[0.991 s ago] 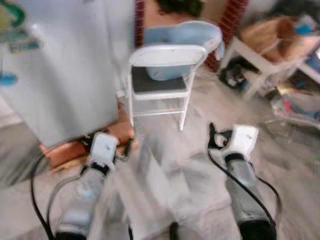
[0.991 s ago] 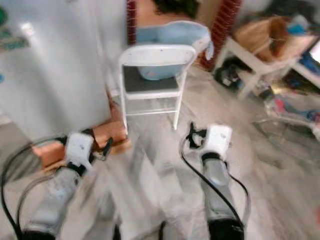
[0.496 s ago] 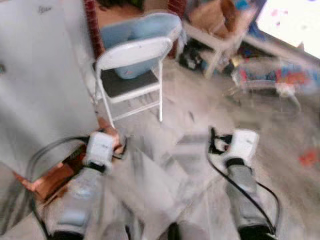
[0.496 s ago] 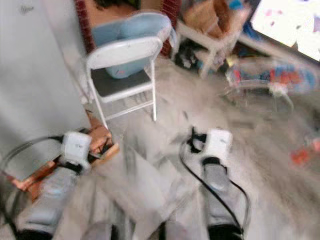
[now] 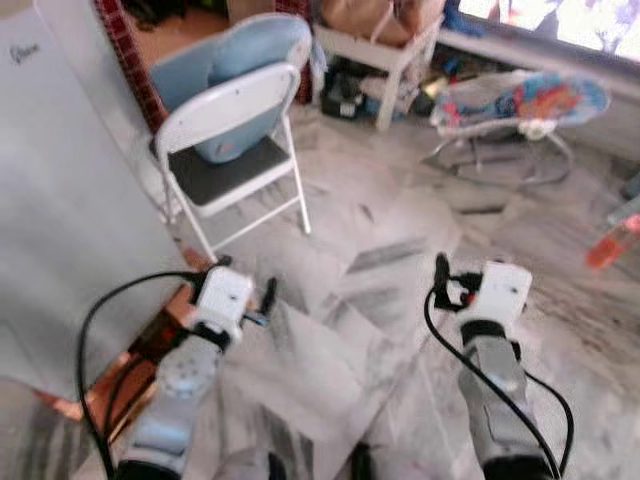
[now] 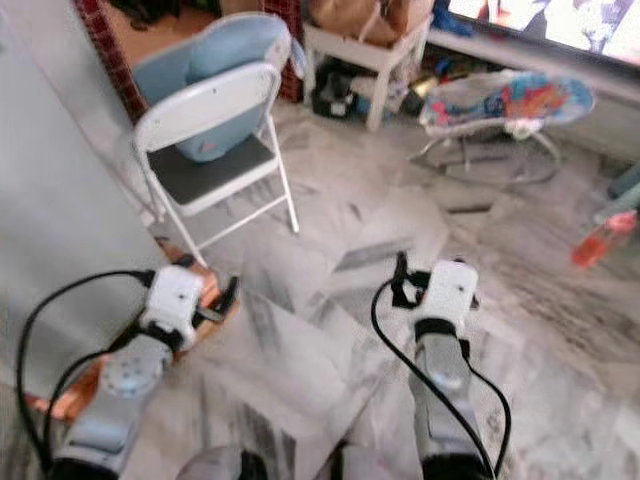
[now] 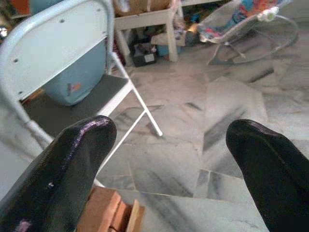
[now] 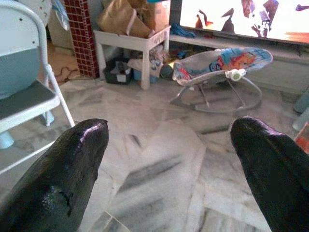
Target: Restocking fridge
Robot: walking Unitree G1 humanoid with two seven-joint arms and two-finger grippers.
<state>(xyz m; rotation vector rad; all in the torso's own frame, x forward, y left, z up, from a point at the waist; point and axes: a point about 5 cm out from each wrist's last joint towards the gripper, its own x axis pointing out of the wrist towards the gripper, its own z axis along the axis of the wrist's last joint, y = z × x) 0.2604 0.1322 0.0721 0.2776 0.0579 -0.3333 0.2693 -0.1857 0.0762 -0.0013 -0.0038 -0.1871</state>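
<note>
The pale grey fridge [image 5: 60, 200] stands at my left with its door closed, resting on wooden blocks [image 5: 150, 345]. My left gripper [image 5: 262, 298] hangs low in front of me, close to the fridge's lower corner and touching nothing. In the left wrist view its fingers [image 7: 72, 159] are spread wide, with nothing between them. My right gripper [image 5: 448, 282] is held over the marble floor, and its fingers [image 8: 72, 164] are likewise apart and empty. No food or drink items for the fridge can be made out.
A white folding chair [image 5: 230, 120] with a pale blue tub [image 5: 225, 75] on its seat stands just beyond the fridge. Farther back are a small white table [image 5: 375, 50] and a baby bouncer [image 5: 520, 105]. An orange object [image 5: 612, 243] lies at the right.
The camera has swung to the right: the fridge and chair have slid to the left of the picture and the baby bouncer has come into view. Both arms have moved and turned with it.
</note>
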